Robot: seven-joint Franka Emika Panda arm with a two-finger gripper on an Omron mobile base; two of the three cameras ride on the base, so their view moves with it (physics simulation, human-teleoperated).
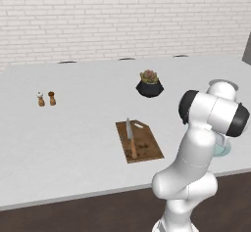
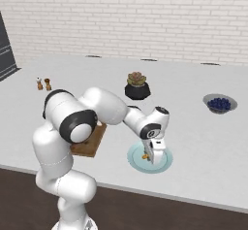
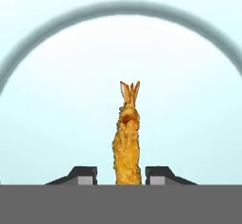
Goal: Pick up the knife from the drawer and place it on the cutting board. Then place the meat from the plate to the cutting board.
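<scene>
Half done: knife (image 1: 130, 137) lies on cutting board (image 1: 145, 145); open jaws of gripper (image 2: 151, 158) straddle meat (image 3: 126, 145) on plate (image 2: 164, 162), ungripped.

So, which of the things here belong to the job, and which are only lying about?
Belong to the job:
knife, lying on the board
cutting board
fried shrimp, on the plate, between the open pincer fingers
plate

Only lying about:
potted plant
two shakers
bowl of blueberries
</scene>
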